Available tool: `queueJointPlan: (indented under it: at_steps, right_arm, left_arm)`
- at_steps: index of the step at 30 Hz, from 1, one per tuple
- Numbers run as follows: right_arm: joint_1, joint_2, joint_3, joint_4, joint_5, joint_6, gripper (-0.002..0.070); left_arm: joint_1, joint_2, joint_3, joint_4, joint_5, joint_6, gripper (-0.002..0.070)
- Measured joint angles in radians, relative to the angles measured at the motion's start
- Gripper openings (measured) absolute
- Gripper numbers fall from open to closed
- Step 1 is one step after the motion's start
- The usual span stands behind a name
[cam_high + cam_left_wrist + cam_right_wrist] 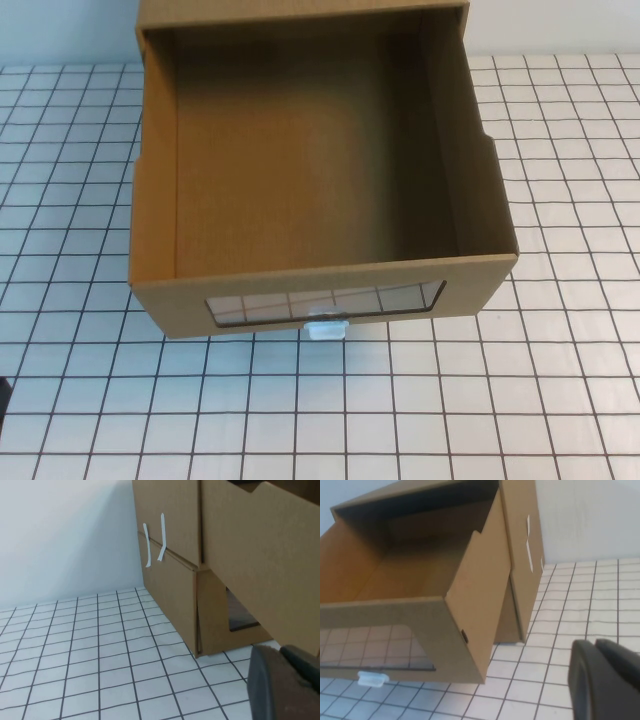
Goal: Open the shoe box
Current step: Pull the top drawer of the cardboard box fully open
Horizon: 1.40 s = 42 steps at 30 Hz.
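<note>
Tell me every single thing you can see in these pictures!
boxes: two, brown cardboard, stacked and taped together, at the back of the table.
drawer: one, brown cardboard, pulled out of the upper box toward the robot, nothing inside.
windows: two, clear, one in the drawer's front, one in the lower box's front.
tab: one, white, just under the drawer's window.
tape strips: two, white, on the boxes' left side; more on their right side.
table: one, white with dark grid lines, under everything.
wall: one, pale, behind the boxes.
left gripper: one, dark grey, low over the table, left of the boxes.
right gripper: one, dark grey, low over the table, right of the drawer, jaws shut.
</note>
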Motion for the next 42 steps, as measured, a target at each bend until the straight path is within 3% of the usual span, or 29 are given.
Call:
queueJointPlan:
  at_steps: [12,22,27,34,42]
  right_arm:
    - [-0.018,-0.005,0.006,-0.051,-0.012,0.000,-0.0013]
    - [-0.336,-0.093,0.175,-0.070,-0.058,0.000,-0.0013]
    - [-0.349,-0.178,0.202,-0.096,-0.009,0.000,-0.0013]
    - [-0.349,-0.180,0.202,-0.106,0.233,-0.012,-0.0013]
    - [-0.349,-0.180,0.202,-0.106,0.267,-0.018,-0.0013]
  left_arm:
    - [0.000,0.000,0.000,0.000,0.000,-0.002,-0.0002]
    - [0.000,0.000,0.000,0.000,0.000,0.000,-0.0002]
    - [0.000,0.000,0.000,0.000,0.002,0.000,-0.0002]
    - [0.000,0.000,0.000,0.000,0.002,0.000,-0.0002]
    - [0.000,0.000,0.000,0.000,0.002,-0.002,-0.0002]
